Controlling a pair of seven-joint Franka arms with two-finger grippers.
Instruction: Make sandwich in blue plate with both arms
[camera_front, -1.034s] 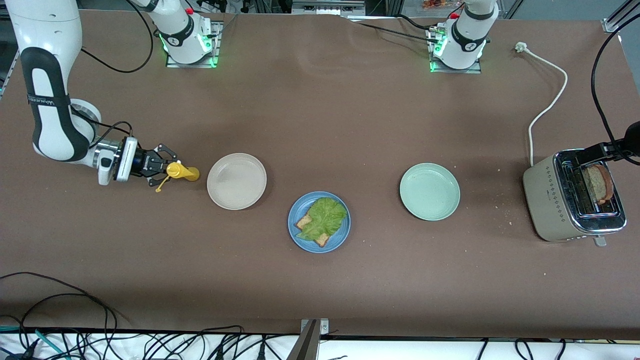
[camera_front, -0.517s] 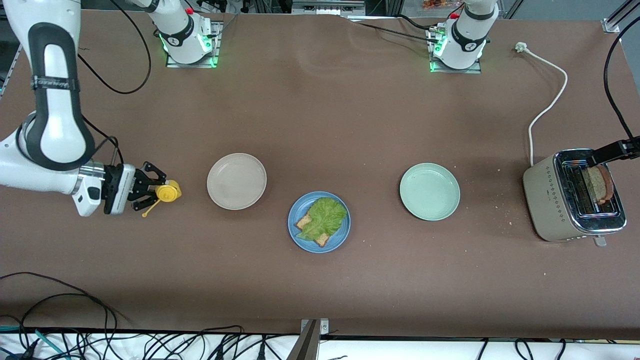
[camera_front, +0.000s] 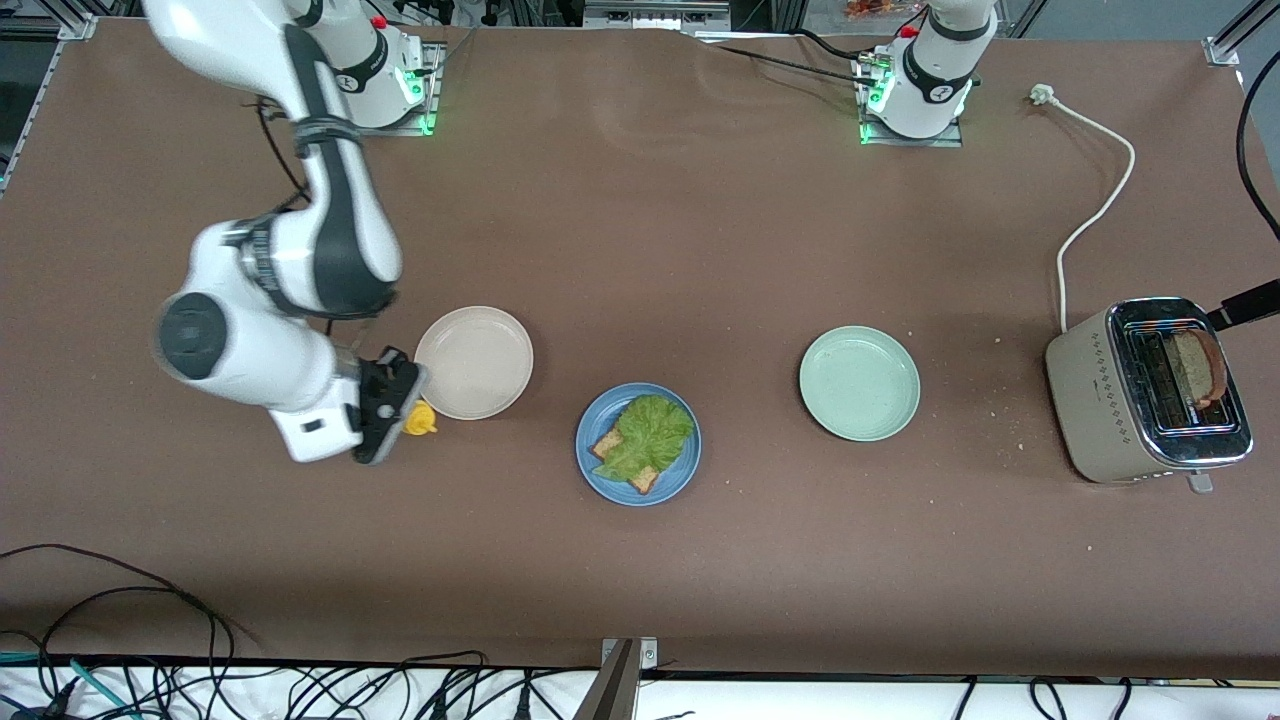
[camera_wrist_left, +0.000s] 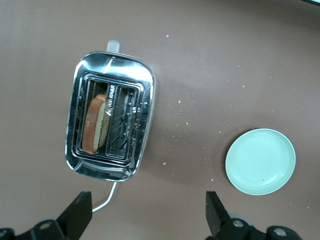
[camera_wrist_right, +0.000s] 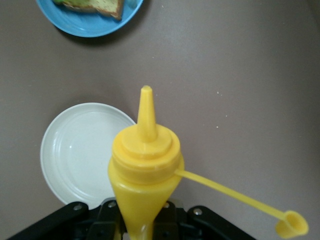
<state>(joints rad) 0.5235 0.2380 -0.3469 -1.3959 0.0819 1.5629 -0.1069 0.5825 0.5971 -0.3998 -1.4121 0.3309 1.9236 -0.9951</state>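
From the front, the right gripper (camera_front: 400, 405) is over the table just beside the beige plate (camera_front: 473, 362), on that plate's side toward the right arm's end. It pinches a yellow squeeze bottle (camera_front: 419, 421). The blue plate (camera_front: 638, 444) sits in the middle of the table, closer to the front edge than the other 2 plates. On it lies 1 slice of brown bread (camera_front: 607, 443) with a green lettuce leaf (camera_front: 648, 432) on top. The pale green plate (camera_front: 859, 383) is toward the left arm's end. A toaster (camera_front: 1148, 391) stands near that end's edge with 1 slice of toast (camera_front: 1197, 366) in it.

In the left wrist view, the left gripper (camera_wrist_left: 148, 220) is spread wide and holds nothing, high over the table between the toaster and the pale green plate.

In the right wrist view, the bottle's tip points out and its small cap (camera_wrist_right: 291, 224) hangs open on a strap.
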